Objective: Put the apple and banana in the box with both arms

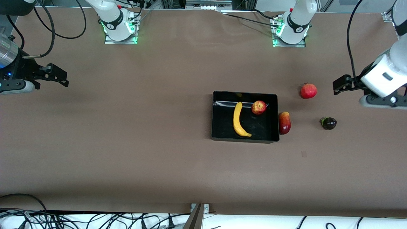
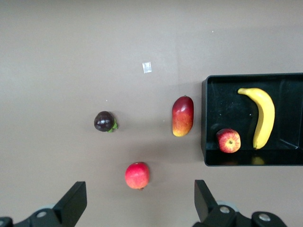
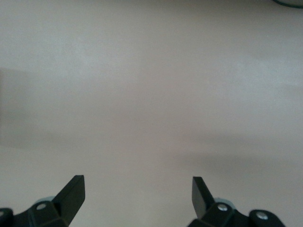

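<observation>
The black box (image 1: 213,114) sits on the brown table toward the left arm's end. The yellow banana (image 1: 237,119) lies in it. The red-and-yellow apple (image 1: 258,107) lies in it beside the banana, by the wall toward the left arm's end. The left wrist view shows the box (image 2: 222,101), the banana (image 2: 263,116) and the apple (image 2: 228,140). My left gripper (image 1: 336,86) is open and empty over the table at the left arm's end; it also shows in its wrist view (image 2: 139,203). My right gripper (image 1: 65,78) is open and empty over bare table at the right arm's end (image 3: 137,196).
A dark-red-and-yellow elongated fruit (image 1: 284,122) lies just beside the box's outer wall. A round red fruit with a crown tip (image 1: 308,91) and a small dark purple fruit (image 1: 328,123) lie between the box and my left gripper.
</observation>
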You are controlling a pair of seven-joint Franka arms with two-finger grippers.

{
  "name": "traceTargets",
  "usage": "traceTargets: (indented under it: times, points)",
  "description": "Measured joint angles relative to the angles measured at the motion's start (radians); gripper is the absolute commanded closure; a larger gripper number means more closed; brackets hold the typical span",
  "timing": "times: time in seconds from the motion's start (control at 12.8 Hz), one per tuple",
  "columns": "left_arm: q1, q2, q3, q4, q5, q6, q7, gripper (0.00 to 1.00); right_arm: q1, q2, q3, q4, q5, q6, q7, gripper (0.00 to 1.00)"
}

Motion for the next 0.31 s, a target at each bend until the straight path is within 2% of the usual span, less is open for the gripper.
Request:
traceTargets:
  times: [0.16, 0.31]
  points:
    - [-0.020, -0.112, 0.044, -0.151, -0.033, 0.040, 0.000, 0.00, 0.000, 0.000, 0.000, 0.000, 0.000, 0.000, 0.000, 0.00]
    - [-0.039, -0.150, 0.072, -0.204, -0.039, 0.043, 0.013, 0.00, 0.000, 0.000, 0.000, 0.000, 0.000, 0.000, 0.000, 0.00]
